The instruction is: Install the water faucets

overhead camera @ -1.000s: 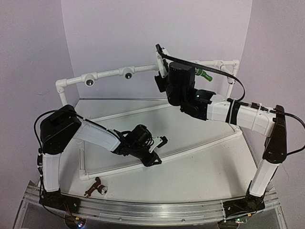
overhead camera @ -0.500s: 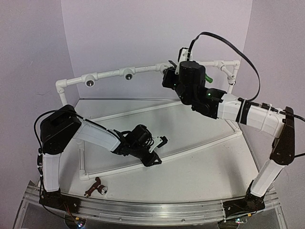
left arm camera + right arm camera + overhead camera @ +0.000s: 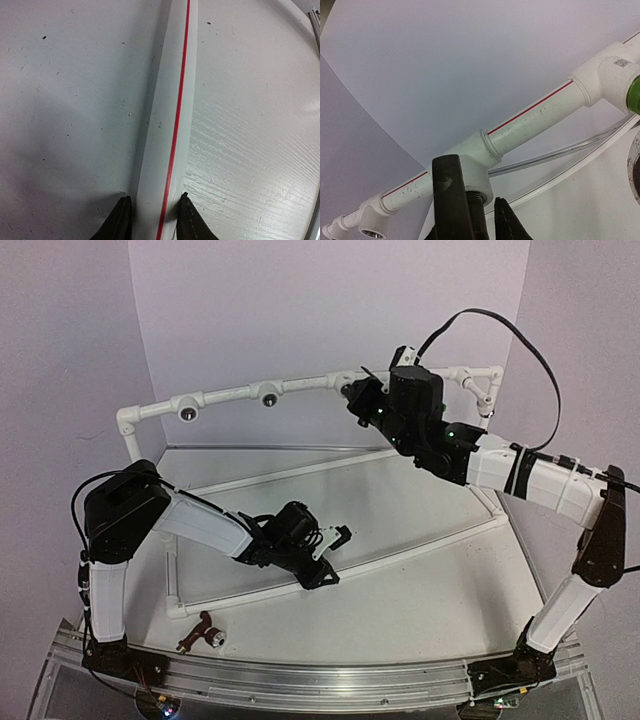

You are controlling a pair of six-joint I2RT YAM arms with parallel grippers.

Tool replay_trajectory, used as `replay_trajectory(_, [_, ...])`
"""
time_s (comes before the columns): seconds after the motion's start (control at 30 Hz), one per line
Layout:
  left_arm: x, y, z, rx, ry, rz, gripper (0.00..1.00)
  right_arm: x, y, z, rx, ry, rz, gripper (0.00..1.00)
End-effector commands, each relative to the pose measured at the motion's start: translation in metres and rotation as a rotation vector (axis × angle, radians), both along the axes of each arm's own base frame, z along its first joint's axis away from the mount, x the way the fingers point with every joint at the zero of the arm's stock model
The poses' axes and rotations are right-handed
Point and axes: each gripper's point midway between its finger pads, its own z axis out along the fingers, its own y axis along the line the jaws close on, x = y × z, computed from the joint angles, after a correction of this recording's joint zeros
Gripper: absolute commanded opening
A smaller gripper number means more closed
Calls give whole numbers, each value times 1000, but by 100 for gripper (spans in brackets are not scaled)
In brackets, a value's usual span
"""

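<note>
White pipe frame (image 3: 230, 393) stood on table (image 3: 420, 600). Left gripper (image 3: 152, 217) clamped the low front pipe (image 3: 170, 125). Right gripper (image 3: 357, 392) was at the top rail, jaws opening around black faucet (image 3: 478, 205) seated in a tee socket (image 3: 475, 155). Green faucet (image 3: 635, 95) sat in the neighbouring tee. Reddish-brown faucet (image 3: 202, 630) lay on table, front left.

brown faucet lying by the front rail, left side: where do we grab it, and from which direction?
Grip the brown faucet across its reddish body, just behind the silvery mouth. Come straight down from above. It lies flat on the table, so only its top and sides are free. Close crosswise to its length. The lever is too small to make out here.
</note>
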Motion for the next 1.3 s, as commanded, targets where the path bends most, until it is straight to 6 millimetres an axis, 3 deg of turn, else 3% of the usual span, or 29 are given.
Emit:
replay_trajectory(0.0, [-65,82,-97,372,310,84,6,10,-19,5,179,10,-11,44])
replay_trajectory(0.1, [-65,82,-98,373,311,84,6,0,-21,3,129,26,22,64])
replay_trajectory(0.2, [-65,82,-98,377,311,83,6,-13,-23,-5,98,66,61,77])
replay_trajectory(0.3, [-65,83,-99,379,311,83,6,-32,-20,-11,53,97,124,82])
replay_trajectory(0.5, [-65,82,-100,380,314,80,6,-79,2,3,-169,7,331,86])
replay_trajectory(0.8, [-65,82,-100,380,317,76,6,-132,-20,-10,-817,-188,565,84])
replay_trajectory(0.93, [-66,81,-101,380,323,74,6,-150,-27,-25,-1286,-383,647,86])
replay_trajectory(1.1, [-66,81,-103,384,322,72,6,-137,-36,-11,-1764,-615,525,88])
replay_trajectory(1.27, [-66,82,-104,388,322,72,6,-134,-25,12,-2036,-911,412,90])
